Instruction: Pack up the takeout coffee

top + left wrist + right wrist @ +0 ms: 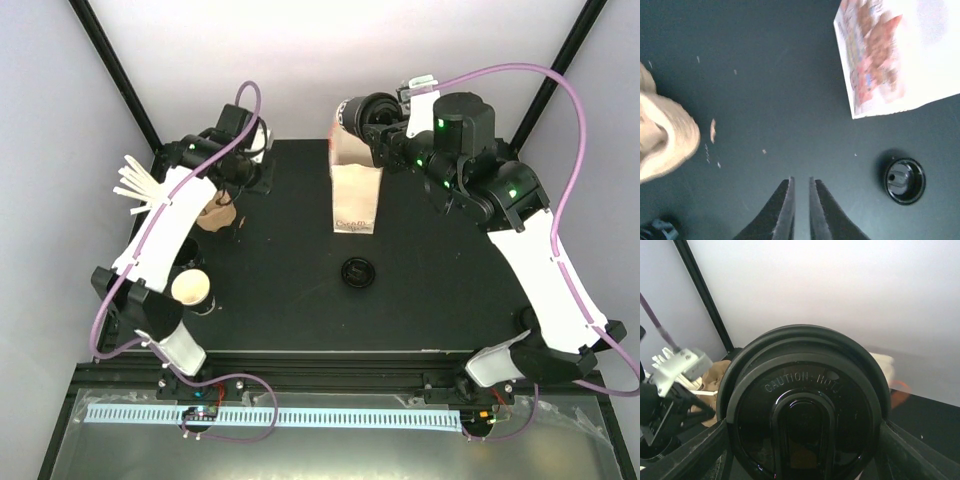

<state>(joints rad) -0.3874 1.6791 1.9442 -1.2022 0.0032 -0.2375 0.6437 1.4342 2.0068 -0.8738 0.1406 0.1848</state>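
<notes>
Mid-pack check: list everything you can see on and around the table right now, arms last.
lidded cup: one, black, held up at the back next to the paper bag
open cup: one, black, tan inside, near left
loose lids: at least two, black, one flat in front of the bag, one at the right edge by the right arm
paper bag: one, pale with print, standing back centre
stirrer sticks: a bunch, white, far left
pulp carrier: at least one, brown, back left
table: one, black
left gripper: shut, empty
right gripper: gripping the lidded cup
</notes>
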